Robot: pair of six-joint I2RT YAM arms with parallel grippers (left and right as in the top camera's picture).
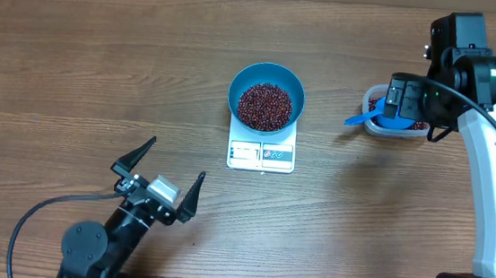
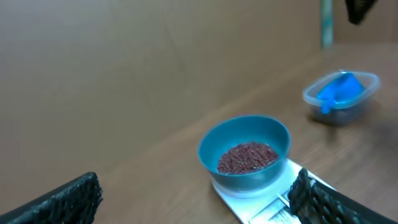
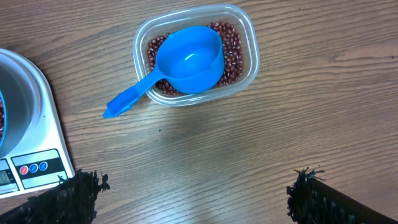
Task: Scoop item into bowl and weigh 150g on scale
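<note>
Tiny dark red-brown beans (image 1: pixel 263 105) likely pour loosely and scatter; take the light, stiff blue plastic scoop (image 3: pixel 186 59) by its handle (image 3: pixel 127 99). The left gripper (image 1: pixel 159 174) and right gripper (image 3: pixel 193 186) hang released, empty.

Even soft light; left wrist view blurred.

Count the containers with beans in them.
2: the blue bowl sitting on the scale, and the clear tub off to its side, with the scoop lying in it.
</note>
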